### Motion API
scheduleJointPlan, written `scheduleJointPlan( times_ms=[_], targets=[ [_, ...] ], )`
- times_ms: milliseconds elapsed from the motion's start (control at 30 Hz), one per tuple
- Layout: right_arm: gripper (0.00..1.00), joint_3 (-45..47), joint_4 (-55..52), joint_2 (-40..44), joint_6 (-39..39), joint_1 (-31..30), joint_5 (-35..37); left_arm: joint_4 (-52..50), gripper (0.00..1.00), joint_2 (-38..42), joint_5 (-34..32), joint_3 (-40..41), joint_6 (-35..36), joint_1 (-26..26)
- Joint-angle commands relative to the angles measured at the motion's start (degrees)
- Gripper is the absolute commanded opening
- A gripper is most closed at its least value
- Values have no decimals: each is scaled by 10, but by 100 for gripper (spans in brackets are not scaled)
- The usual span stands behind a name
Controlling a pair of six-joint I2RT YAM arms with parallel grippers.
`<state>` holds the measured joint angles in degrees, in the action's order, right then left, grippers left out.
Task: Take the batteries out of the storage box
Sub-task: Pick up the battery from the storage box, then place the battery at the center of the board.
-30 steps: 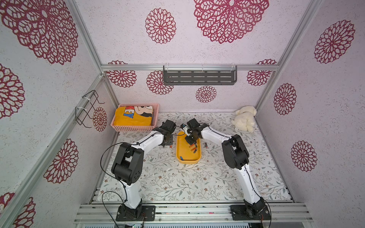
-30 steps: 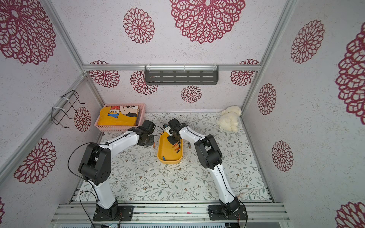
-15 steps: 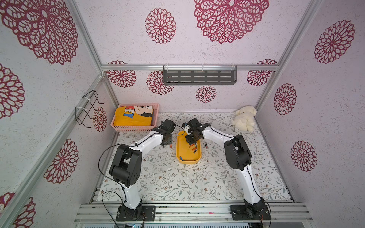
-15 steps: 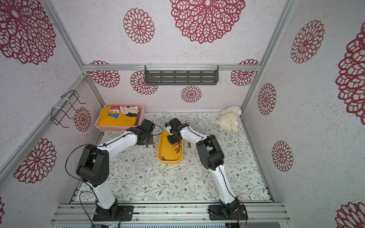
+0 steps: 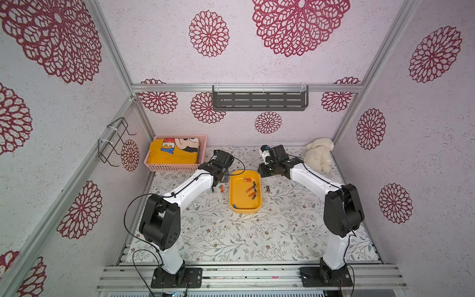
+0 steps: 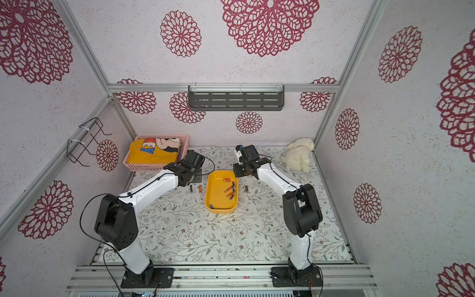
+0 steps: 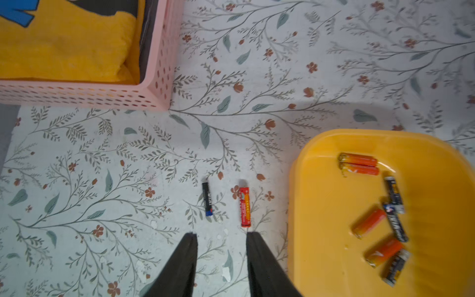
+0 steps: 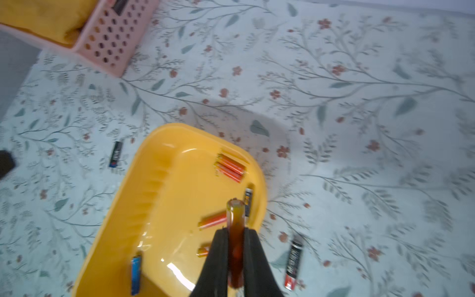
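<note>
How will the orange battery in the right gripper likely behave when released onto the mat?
The orange battery is a smooth rigid cylinder, so it would probably roll on the flat floral mat. Pinched lengthwise in the right gripper, it might slide out.

yellow-orange storage box, orange, black and blue batteries, pink basket, floral-print tabletop.

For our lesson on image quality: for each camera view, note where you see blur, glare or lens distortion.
Right wrist view: smeared throughout; white glare streaks on the storage box floor; the gripped orange battery looks soft. Left wrist view: black battery and red battery on the table crisp, those in the box smeared. Both top views: sharp, but frame posts splay outward.
</note>
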<state>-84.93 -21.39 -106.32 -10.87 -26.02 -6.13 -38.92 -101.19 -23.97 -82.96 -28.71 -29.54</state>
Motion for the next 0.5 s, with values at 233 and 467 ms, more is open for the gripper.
scheduleJointPlan(
  times_ms=[233,467],
  targets=[
    [2,101,40,-16,-16,44,87,8,34,-31,17,-28,2,-20],
    [2,100,59,-60,-24,45,65,1,34,-38,21,-26,8,-20]
  ],
)
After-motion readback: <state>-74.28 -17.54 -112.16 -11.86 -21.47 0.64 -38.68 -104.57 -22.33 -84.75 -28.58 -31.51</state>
